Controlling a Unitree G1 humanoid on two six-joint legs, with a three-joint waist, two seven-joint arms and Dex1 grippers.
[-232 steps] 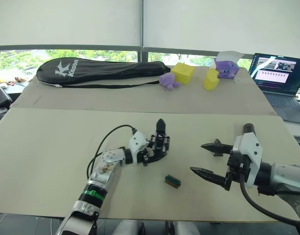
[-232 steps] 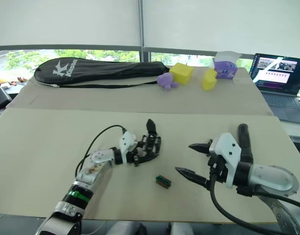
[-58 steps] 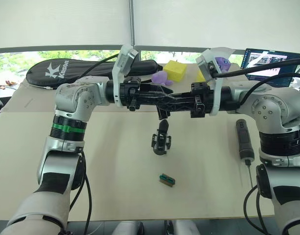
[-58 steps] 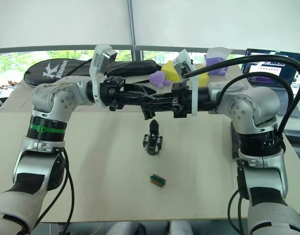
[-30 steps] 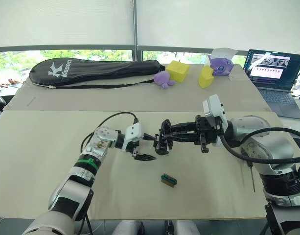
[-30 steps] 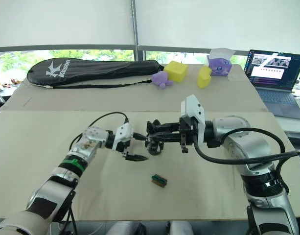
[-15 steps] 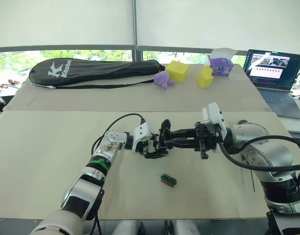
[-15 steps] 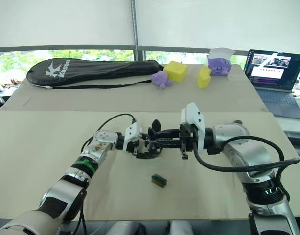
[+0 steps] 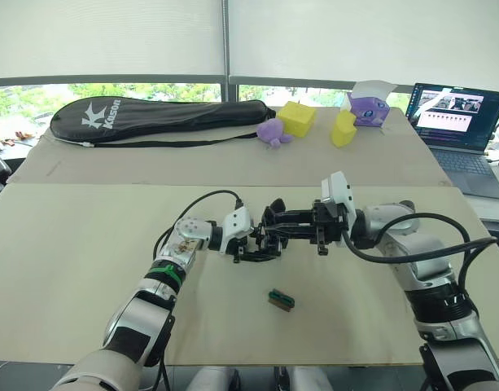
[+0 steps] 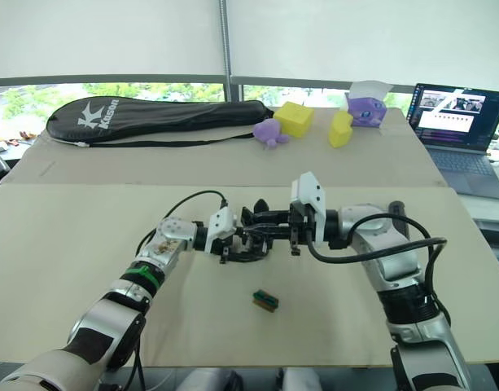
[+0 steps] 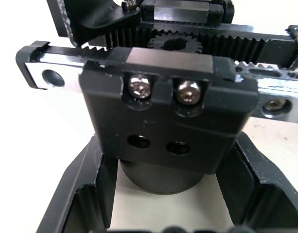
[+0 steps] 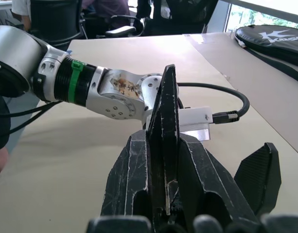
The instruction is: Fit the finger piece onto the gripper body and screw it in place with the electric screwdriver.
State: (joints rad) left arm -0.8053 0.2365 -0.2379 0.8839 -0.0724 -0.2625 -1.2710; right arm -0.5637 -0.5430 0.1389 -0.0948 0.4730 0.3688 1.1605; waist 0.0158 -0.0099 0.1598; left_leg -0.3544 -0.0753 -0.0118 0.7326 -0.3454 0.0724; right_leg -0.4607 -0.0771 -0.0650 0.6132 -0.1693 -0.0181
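Tabletop [image 9: 86, 244]: left gripper [image 9: 251, 249] clamps body [image 11: 163, 131]; right gripper [image 9: 275, 226], jaws nearly closed, pinches finger piece [image 12: 163, 145] against body.

- We see a broad beige worktop [image 9: 70, 269] made of two boards, with a seam running across it.
- Behind it, white roller blinds [image 9: 111, 37] cover most of the windows; a low strip of glass shows green trees [image 9: 37, 98] in daylight.
- A grey vertical window post [image 9: 225, 41] splits the blinds.
- On the far board lie a long black racket bag [image 9: 164, 118], yellow foam blocks [image 9: 298, 118] and a purple soft toy [image 9: 273, 133].
- An open laptop [image 9: 461, 118] sits at the far right.
- Dark office chairs [image 12: 114, 19] stand beyond the worktop.
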